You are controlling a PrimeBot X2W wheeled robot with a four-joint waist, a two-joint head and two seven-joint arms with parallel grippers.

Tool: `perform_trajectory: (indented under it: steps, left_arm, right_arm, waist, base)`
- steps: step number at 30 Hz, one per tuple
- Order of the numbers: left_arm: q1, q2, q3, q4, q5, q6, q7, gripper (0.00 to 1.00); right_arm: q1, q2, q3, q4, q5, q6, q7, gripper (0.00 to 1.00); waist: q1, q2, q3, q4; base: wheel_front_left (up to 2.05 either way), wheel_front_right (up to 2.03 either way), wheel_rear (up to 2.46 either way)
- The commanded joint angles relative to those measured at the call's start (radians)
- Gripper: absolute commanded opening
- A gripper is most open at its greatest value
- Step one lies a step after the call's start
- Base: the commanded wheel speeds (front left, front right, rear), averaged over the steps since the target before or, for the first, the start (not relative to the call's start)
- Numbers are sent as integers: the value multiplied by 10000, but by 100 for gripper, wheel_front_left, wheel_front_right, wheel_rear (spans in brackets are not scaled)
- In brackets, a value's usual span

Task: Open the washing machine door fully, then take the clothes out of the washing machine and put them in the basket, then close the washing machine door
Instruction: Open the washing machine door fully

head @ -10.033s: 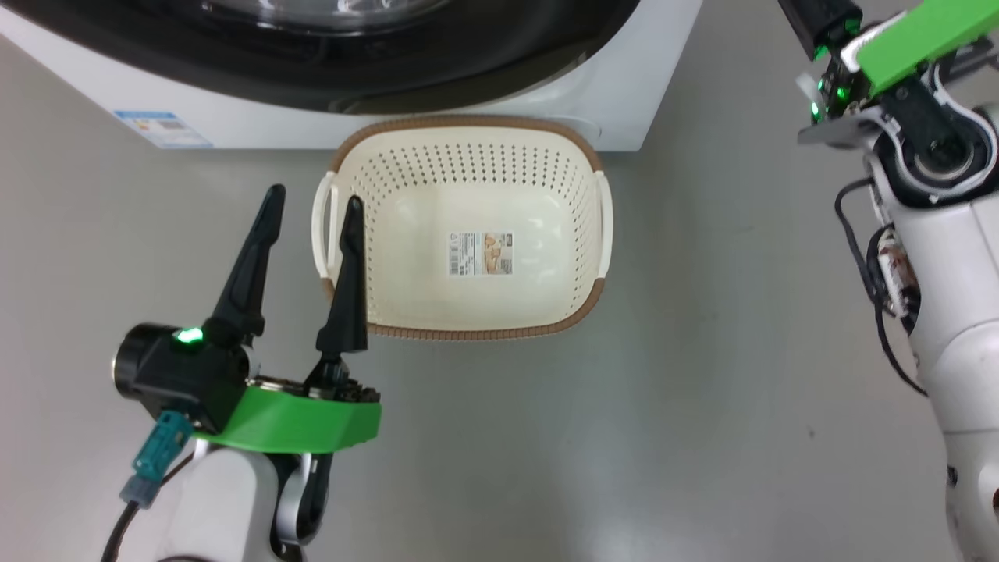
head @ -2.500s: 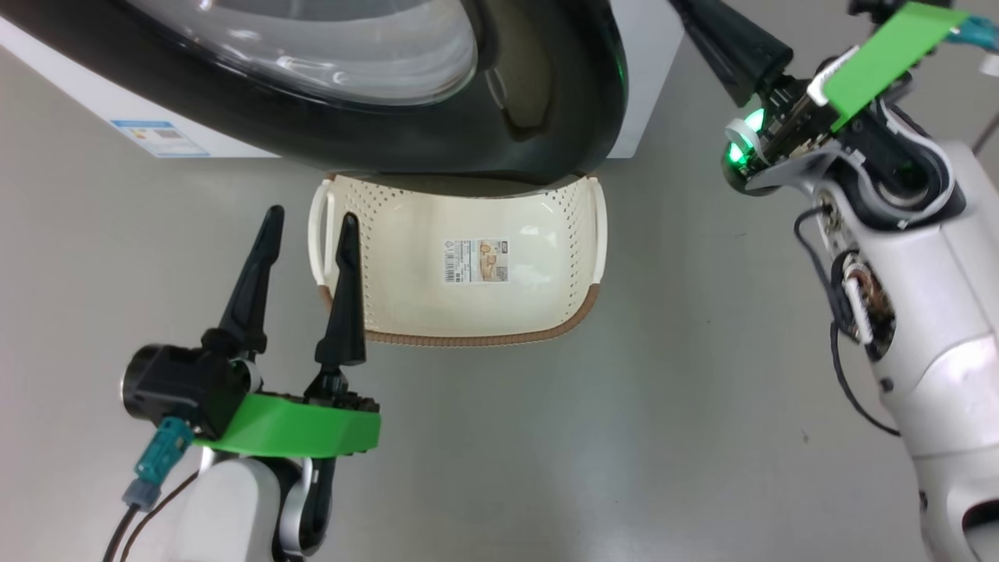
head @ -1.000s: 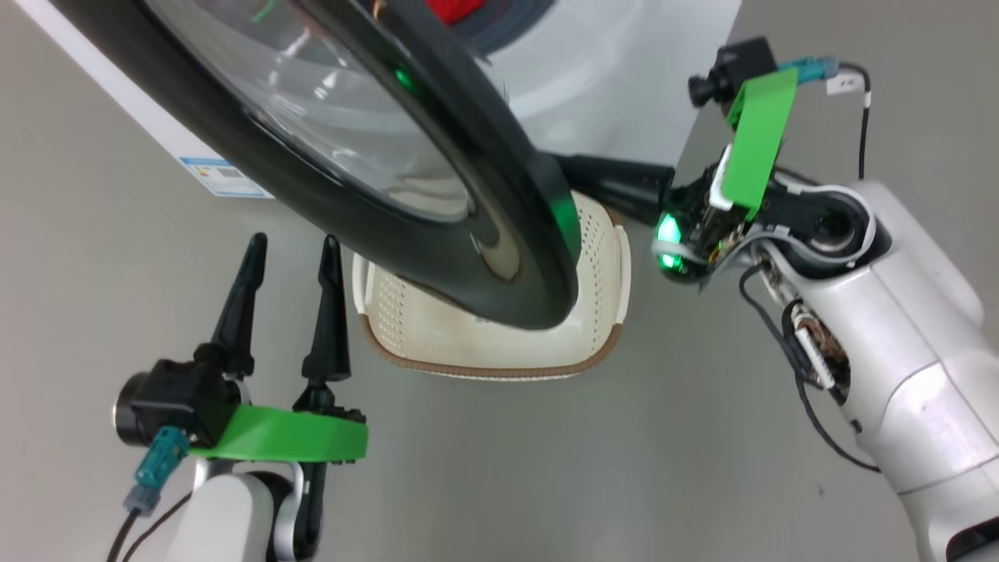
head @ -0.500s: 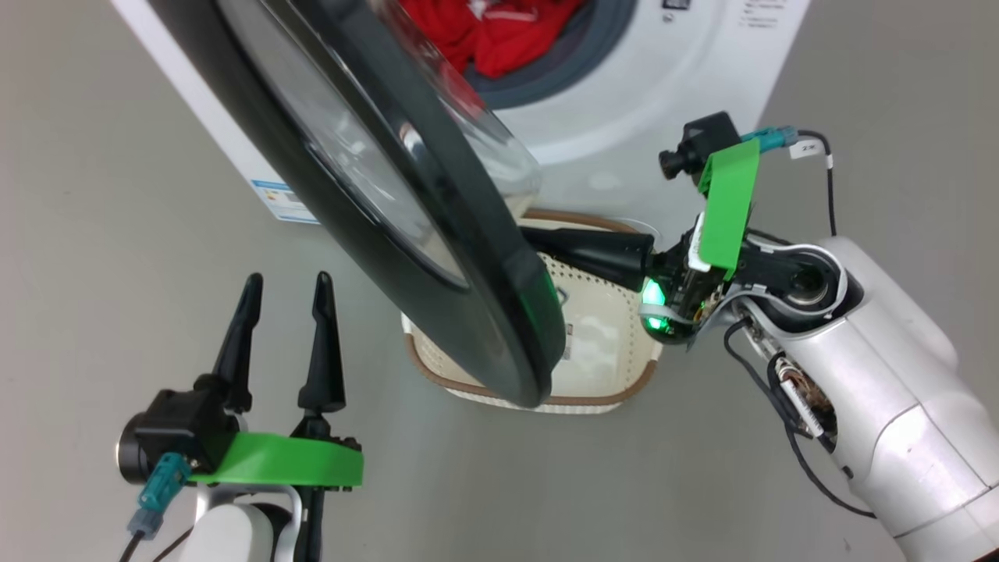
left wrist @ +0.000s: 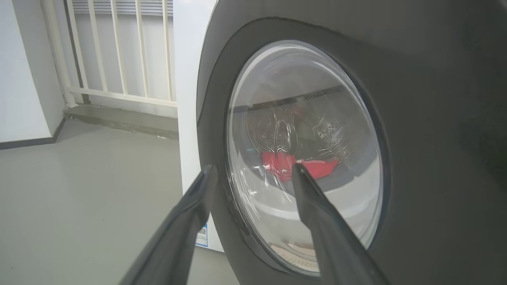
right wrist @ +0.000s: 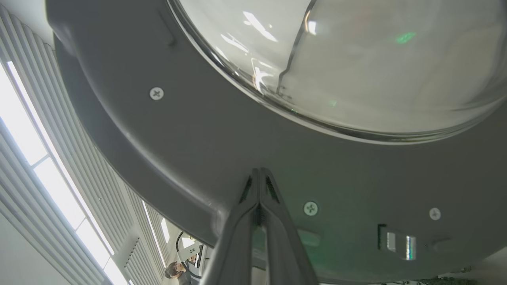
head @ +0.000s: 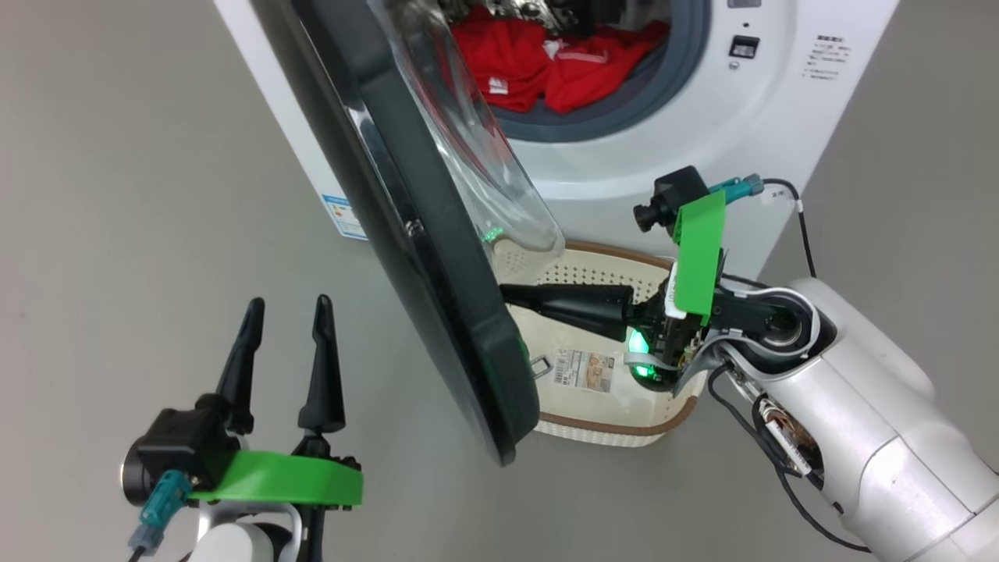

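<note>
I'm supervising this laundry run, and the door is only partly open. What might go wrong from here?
First, the right end effector, shut, presses only its tips on the smooth inner face of the washing machine door, so it may slip off as it pushes. Second, opened further, the door would sweep toward the open left end effector standing on its outer side and might strike it.

This looks like a bare test room or lab rather than a home. The washing machine (head: 624, 203) stands alone on a plain grey floor (head: 117, 195). The left wrist view shows white walls (left wrist: 23, 79) at nine o'clock and a white barred railing (left wrist: 119, 51) at eleven. The right wrist view has long ceiling light strips (right wrist: 23, 130) at nine o'clock.
</note>
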Motion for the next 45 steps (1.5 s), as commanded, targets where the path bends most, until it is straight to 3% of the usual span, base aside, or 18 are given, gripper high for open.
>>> perform_trajectory:
  steps: [1,24,43,44,45]
  left_arm:
    - [65,186,350,-260,-52,82,-49,100]
    - [618,324,144,-388,-262,106,276,100]
    - [789,466,124,-449,-439,166,297,100]
    - [790,475,126,-453,-443,178,300,100]
    - [789,484,127,-460,-447,190,304,100]
  right_arm:
    - [189,184,117,-317,185,77,-43,0]
    - [697,346,1127,-353,799,77,-462,0]
    - [821,119,1334,-351,677,77,-811,0]
    - [818,64,1308,-378,581,77,-927,18]
    - [825,6,1270,-405,473,77,-1075,47]
  waist:
    - [0,0,-191,238]
    - [0,0,-1009,1599]
    - [0,0,-1076,1484]
    - [0,0,-1083,1460]
    - [0,0,-1089,1438]
  base:
    - [0,0,0]
    - [0,0,0]
    - [0,0,0]
    - [0,0,0]
    - [0,0,0]
